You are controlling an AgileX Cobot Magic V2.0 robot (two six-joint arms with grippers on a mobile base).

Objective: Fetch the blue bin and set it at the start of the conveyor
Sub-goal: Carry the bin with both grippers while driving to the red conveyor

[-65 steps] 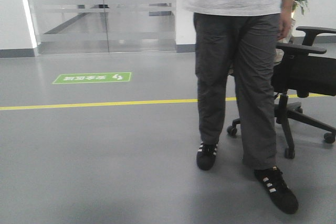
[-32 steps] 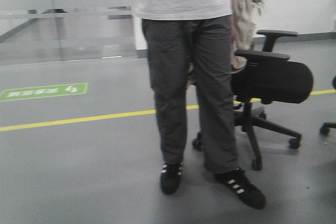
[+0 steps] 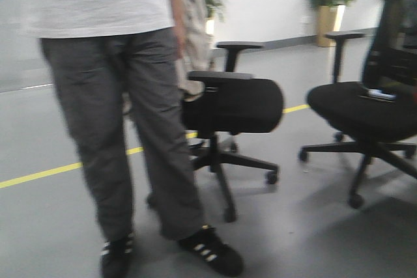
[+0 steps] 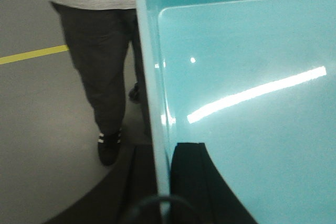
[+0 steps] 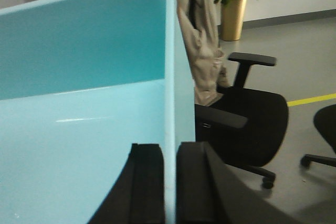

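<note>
Second chair [image 3: 358, 110] appeared on grey floor [image 3: 306, 232]; left pincer [image 4: 164, 153], right pincer [image 5: 169, 151] grip blue bin [image 4: 252, 140].

Motion blur smears our front view: the standing person's dark grey trousers [image 3: 124, 128] and the black padded office chair [image 3: 234, 105] lose their edges, while the white wall [image 3: 273, 4] at 12 o'clock washes out. Soft overhead light leaves faint shadows on the grey floor [image 3: 306, 226]. At the left wrist we see a white glare streak [image 4: 257, 93] running from 3 o'clock across the glossy pale turquoise plastic tub [image 4: 252, 156]; the black left gripper [image 4: 164, 150] at 6 o'clock sits dark and unfocused.
</note>
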